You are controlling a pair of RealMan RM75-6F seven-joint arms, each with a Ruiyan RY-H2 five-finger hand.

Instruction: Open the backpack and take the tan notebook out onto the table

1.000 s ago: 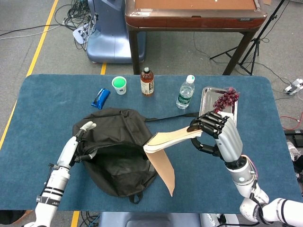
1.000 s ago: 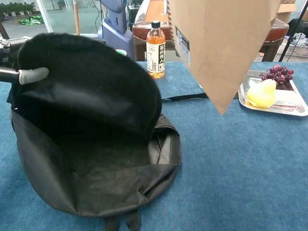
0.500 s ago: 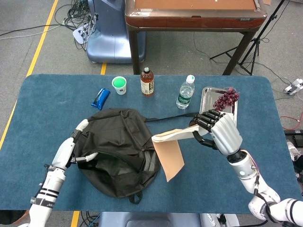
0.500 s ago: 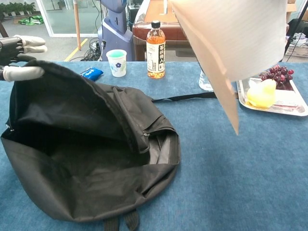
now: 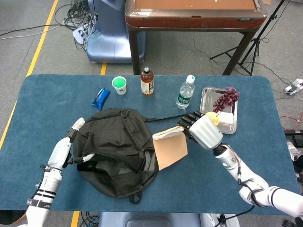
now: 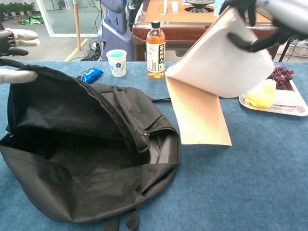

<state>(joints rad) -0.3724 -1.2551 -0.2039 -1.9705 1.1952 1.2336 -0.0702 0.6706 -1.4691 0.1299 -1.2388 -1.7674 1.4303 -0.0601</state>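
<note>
Right hand [image 5: 204, 133] has come down toward the desk [image 5: 265, 156] over the last second; its fingers [image 6: 239, 40] pinch the tan notebook [image 5: 170, 146] by its upper edge. The notebook, earlier held high, now hangs lower at about 3 o'clock of the black backpack [image 5: 118, 151], fully clear of the opening. Its tan cover droops open; in the chest view the lower edge looks at or just above the desk, contact uncertain.

Left hand [image 5: 75, 130] holds the backpack rim at 9 o'clock, fingers hooked over the fabric. The flap has sagged since a second ago; the bag is flatter but still open.

Judgement: insertion not yet done; what remains is bringing the notebook back over the opening, putting it into the backpack and letting go.
</note>
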